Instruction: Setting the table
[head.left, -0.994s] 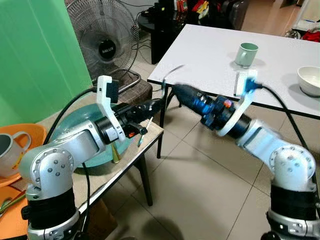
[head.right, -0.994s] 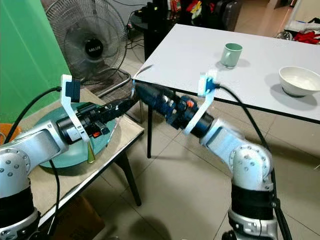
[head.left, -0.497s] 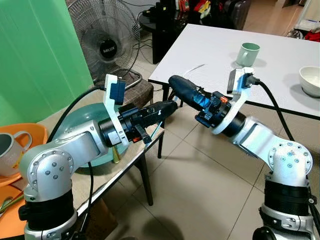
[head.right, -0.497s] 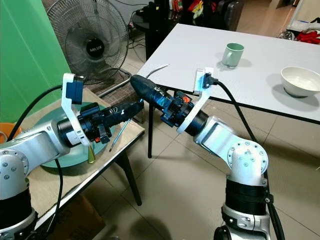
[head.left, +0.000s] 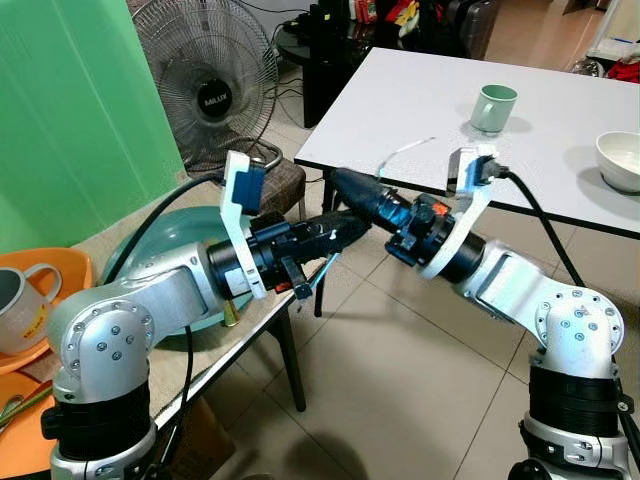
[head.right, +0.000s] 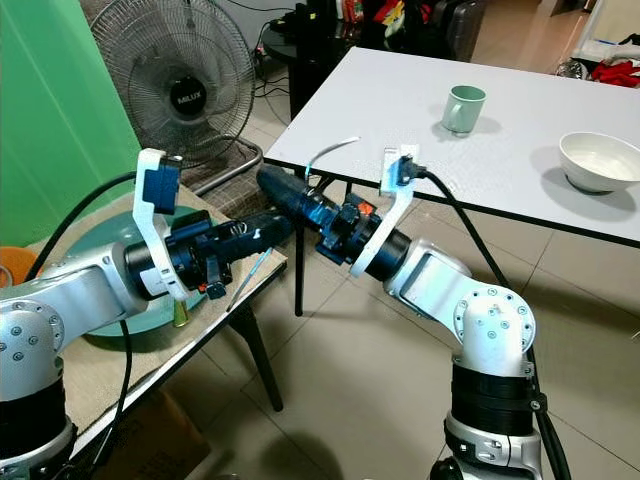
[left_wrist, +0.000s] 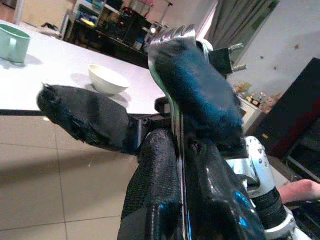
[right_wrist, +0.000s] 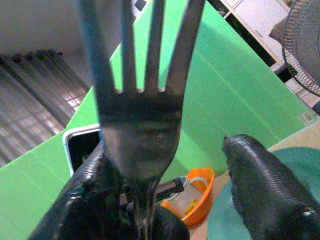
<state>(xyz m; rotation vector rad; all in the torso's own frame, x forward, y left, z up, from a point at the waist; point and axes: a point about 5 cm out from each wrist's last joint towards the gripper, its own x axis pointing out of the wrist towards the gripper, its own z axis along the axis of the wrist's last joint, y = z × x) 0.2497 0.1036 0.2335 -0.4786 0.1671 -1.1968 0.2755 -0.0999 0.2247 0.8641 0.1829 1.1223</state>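
A metal fork (head.left: 408, 150) with a teal-tinted handle end (head.left: 322, 276) is held between the two arms, its tines up near the white table's front edge. My left gripper (head.left: 350, 226) is shut on its shaft, seen close in the left wrist view on the fork (left_wrist: 173, 40). From the other side comes my right gripper (head.left: 345, 184), open, with its fingers set wide either side of the fork (right_wrist: 140, 115). The tines rest against one right finger (right_wrist: 92, 200); the other finger (right_wrist: 270, 190) stands apart.
The white table (head.left: 400, 90) carries a green mug (head.left: 493, 107) and a white bowl (head.left: 620, 160). At my left, a small table (head.left: 272, 305) holds a teal plate (head.left: 160, 245), beside an orange tray (head.left: 60, 270) with a mug. A fan (head.left: 210, 80) stands behind.
My left gripper has carried the fork to the right, and its tines now rise nearer the white table. The right gripper has moved a little to the left and now straddles the fork.
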